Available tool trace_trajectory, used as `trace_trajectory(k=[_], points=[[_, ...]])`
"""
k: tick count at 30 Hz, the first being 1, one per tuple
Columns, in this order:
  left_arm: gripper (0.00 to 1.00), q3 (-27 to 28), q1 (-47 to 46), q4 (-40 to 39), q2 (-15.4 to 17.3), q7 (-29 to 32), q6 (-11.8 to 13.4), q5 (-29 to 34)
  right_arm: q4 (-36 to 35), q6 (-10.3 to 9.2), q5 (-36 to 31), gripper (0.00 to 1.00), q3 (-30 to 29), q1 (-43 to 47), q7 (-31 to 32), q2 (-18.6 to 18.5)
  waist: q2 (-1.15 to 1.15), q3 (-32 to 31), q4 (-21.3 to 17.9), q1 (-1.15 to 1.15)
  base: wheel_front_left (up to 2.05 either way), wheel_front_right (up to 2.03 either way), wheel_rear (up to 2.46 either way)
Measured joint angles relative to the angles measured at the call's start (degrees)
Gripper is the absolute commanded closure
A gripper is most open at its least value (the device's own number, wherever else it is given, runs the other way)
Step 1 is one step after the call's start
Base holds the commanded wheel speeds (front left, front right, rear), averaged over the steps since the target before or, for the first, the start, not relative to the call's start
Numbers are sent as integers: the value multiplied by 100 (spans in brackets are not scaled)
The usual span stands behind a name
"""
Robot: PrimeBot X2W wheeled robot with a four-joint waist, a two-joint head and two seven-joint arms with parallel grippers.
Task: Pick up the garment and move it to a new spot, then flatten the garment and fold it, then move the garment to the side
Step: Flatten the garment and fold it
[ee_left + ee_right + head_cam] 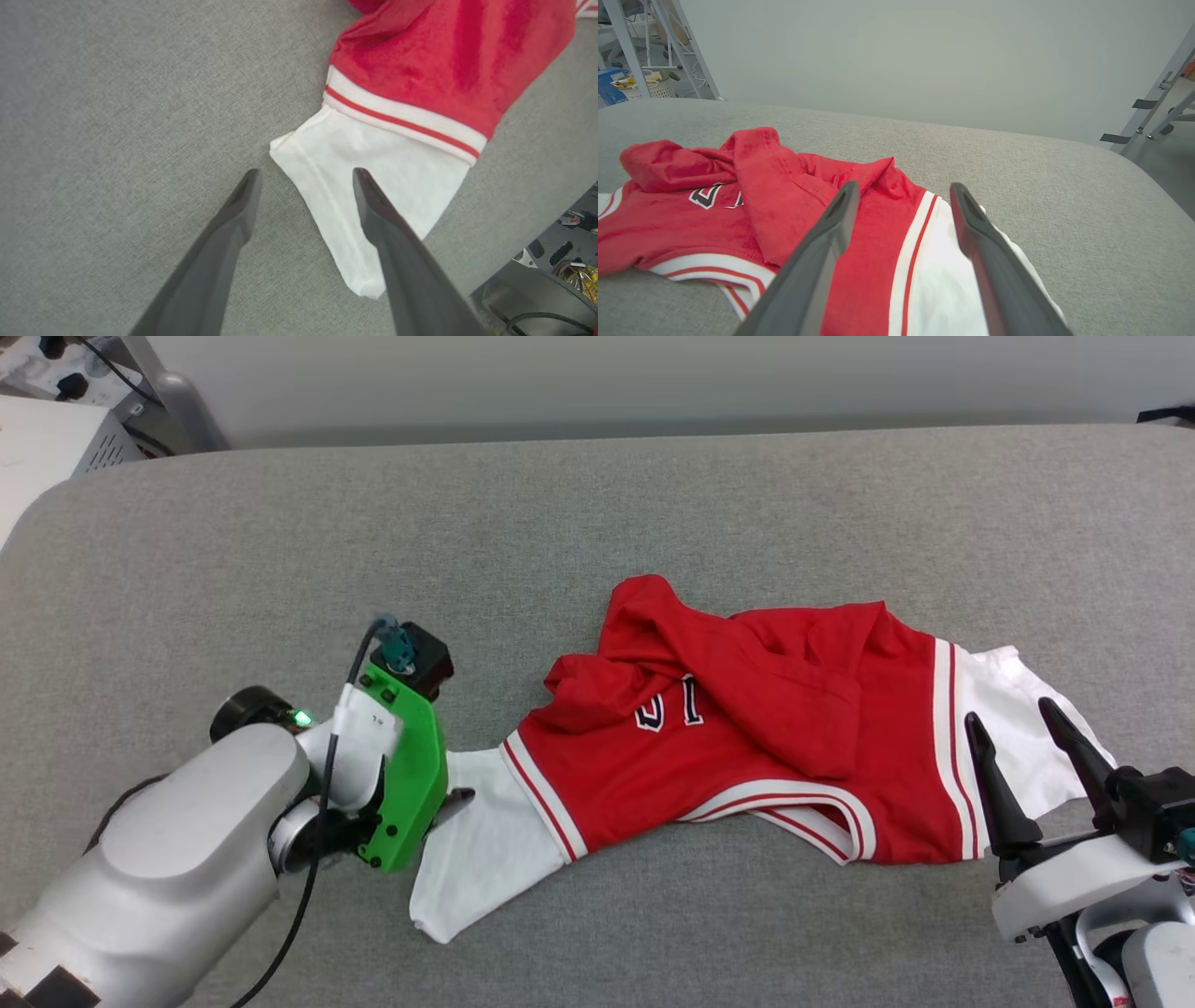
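**Two holds for one limp garment (pixel 747 728)**

Both grippers stand wide apart at the fingers and neither is holding anything. The garment lies crumpled across the middle of the grey padded surface (pixel 597 504), running in the head view from about 8 o'clock to about 3 o'clock. Its red body is bunched and folded over itself towards 12 o'clock, and the number print (pixel 667 709) is partly buried under a flap.

The left gripper (pixel 303 175) sits at 8 o'clock in the head view, at the left sleeve (pixel 476 859). In its own wrist view, one finger is over the white cloth and the other over bare grey, with the sleeve's edge between them. I cannot tell whether the tips touch the fabric. The right gripper (pixel 1008 714) is at 4 o'clock, its fingers reaching over the right sleeve (pixel 1018 747) near the striped trim (pixel 952 747).

Judged from its folds, this is light, soft jersey cloth with no stiffness. It should drape and sag from any hold, and it will not break. The risk is a shallow pinch sliding off a single layer, or a grab that gathers a hidden layer and drags the bunch along.

Good places to grip are the sleeve ends, or just inside the trim, where the seams look thicker and should give the fingers more to bite on. One hold at each end would probably let the body hang open for spreading flat.
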Motion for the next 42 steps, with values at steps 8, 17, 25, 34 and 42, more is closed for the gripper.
trace_trajectory(k=[8, 17, 25, 34, 42], points=[[0, -957, -135, 212, 1, 0, 0, -169, 175, 0, 3, 0, 152, -252, -76, 1, 0, 209, -133, 0, 0, 0, 0], [0, -1306, -331, 426, 19, -73, -33, -113, 337, 0, 13, 0, 198, -375, -178, -2, 0, 344, -202, 0, 0, 0, 0], [100, -1366, -325, 411, 40, -423, -32, -124, 435, 0, 75, 0, 272, -383, -204, 0, 0, 268, -138, 0, 0, 0, 0], [100, -1490, -642, 119, 466, -1049, -32, -7, 492, 0, 171, 0, 235, -303, -246, -52, 0, 40, -28, 0, 0, 0, 0], [100, -1479, -1263, 241, 737, -1291, -32, -13, 459, 0, 219, 0, 318, -235, -250, -88, 0, 58, -57, 0, 0, 0, 0]])
